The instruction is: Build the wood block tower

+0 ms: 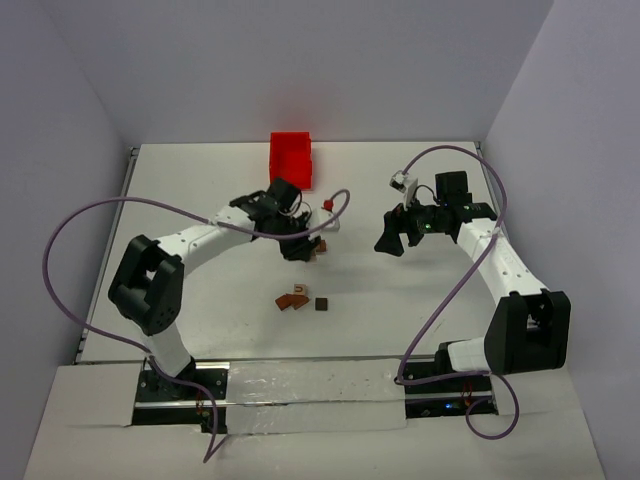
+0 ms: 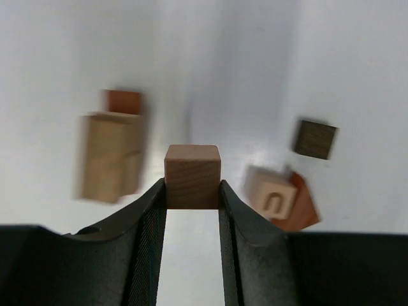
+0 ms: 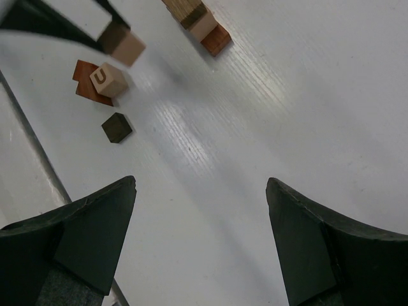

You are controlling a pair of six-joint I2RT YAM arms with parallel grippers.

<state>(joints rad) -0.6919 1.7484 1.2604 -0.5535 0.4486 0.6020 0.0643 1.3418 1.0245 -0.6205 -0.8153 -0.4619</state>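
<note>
My left gripper (image 2: 192, 191) is shut on a light tan wooden cube (image 2: 192, 175) and holds it above the table. The cube also shows in the right wrist view (image 3: 127, 46). The wood block tower (image 2: 111, 153), tan with a reddish-brown block at its far side, stands just left of the held cube; it also shows in the top view (image 1: 318, 244) and the right wrist view (image 3: 203, 24). A tan cube marked U (image 2: 272, 194) stands against reddish-brown blocks, with a dark brown cube (image 2: 315, 138) beside them. My right gripper (image 3: 201, 188) is open and empty over bare table.
A red plastic bin (image 1: 292, 158) stands at the back of the table behind the left gripper. The loose blocks (image 1: 293, 299) and the dark cube (image 1: 322, 303) lie near the middle front. Purple cables loop on both sides.
</note>
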